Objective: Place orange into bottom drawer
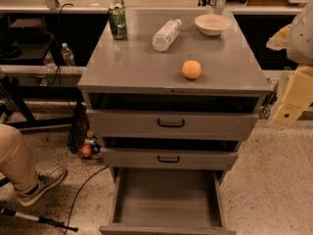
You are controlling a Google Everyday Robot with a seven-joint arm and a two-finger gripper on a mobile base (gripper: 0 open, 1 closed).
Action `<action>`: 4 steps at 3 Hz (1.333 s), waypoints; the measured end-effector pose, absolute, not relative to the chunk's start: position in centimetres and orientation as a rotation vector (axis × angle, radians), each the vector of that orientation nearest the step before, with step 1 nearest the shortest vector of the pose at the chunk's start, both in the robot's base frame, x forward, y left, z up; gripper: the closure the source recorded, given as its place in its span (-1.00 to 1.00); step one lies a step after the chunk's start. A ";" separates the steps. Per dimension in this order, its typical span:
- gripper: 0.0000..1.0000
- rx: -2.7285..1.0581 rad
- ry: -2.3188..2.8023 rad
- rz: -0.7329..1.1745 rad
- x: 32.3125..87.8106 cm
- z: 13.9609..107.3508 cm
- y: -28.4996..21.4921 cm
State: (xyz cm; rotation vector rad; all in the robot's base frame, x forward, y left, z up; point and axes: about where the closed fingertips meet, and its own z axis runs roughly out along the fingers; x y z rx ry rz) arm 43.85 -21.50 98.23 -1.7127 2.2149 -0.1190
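Note:
The orange (191,69) sits on the grey cabinet top (132,67), right of the middle and near the front edge. The bottom drawer (166,202) is pulled wide open and its plain grey inside holds nothing. My gripper (288,109) hangs at the right edge of the view, beside the cabinet's front right corner. It is well to the right of the orange, apart from it, and holds nothing that I can see.
On the cabinet top stand a green can (117,22) at the back left, a lying plastic bottle (166,34) and a beige bowl (212,24) at the back right. The two upper drawers (171,123) stick out slightly. A person's leg and shoe (41,181), cables and a small reddish ball (86,150) are on the floor to the left.

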 end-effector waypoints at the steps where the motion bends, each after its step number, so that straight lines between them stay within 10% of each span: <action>1: -1.00 -1.713 2.215 -0.119 43.8 98.2 -21.5; 4: -1.00 -1.383 2.096 0.066 56.2 94.3 -22.5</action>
